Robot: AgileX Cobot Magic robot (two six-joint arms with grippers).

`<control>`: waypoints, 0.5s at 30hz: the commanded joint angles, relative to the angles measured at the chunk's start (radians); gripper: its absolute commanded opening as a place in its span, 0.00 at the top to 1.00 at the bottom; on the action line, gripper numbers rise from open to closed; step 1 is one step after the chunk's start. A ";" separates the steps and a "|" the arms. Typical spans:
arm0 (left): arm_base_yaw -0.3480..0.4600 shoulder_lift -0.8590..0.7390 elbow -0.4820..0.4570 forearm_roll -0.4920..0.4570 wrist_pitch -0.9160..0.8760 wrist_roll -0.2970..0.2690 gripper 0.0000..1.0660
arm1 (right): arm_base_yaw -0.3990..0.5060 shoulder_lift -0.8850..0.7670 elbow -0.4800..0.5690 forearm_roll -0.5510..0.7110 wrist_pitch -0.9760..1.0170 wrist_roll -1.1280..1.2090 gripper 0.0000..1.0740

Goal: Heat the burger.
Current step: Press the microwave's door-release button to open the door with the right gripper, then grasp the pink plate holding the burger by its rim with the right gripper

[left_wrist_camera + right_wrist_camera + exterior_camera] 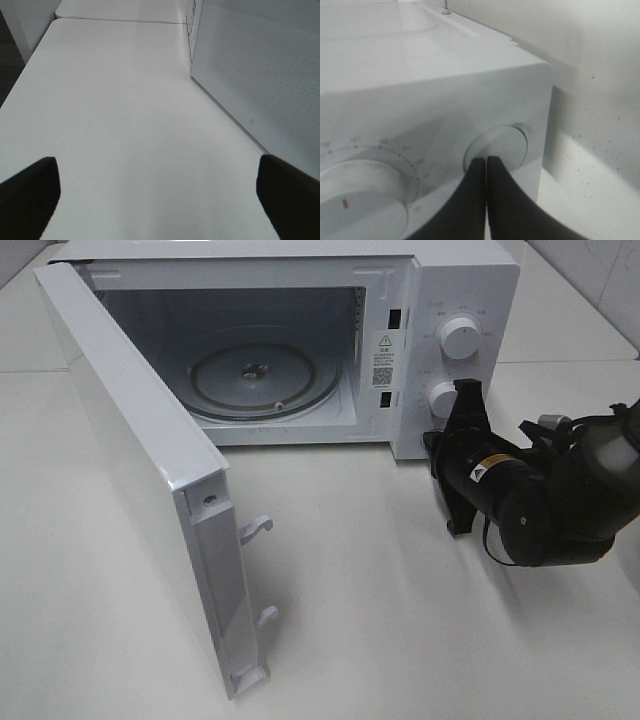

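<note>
Two right fingers (470, 200) of mine are pressed together, tips touching the lower knob (500, 145) on the microwave (480, 300), whose door (130, 440) stands wide open. My left fingers (30, 195) are spread apart, low over the white bench (125, 125) just beside that door. I cannot see the burger in any view

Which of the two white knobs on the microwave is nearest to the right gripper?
The lower knob: the right gripper, fingers shut, points at it; the upper knob sits above.
</note>
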 commanded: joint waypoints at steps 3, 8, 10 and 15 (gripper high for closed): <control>-0.002 -0.004 0.005 0.000 -0.015 -0.001 0.04 | 0.012 -0.021 0.024 -0.014 -0.033 0.020 1.00; -0.002 -0.004 0.005 0.000 -0.015 -0.001 0.04 | 0.012 -0.049 0.062 -0.009 -0.032 0.019 1.00; -0.002 -0.004 0.005 0.000 -0.015 -0.001 0.04 | 0.012 -0.057 0.069 -0.008 -0.032 0.018 1.00; -0.002 -0.004 0.005 0.000 -0.015 -0.001 0.04 | 0.012 -0.100 0.111 -0.008 -0.023 -0.012 1.00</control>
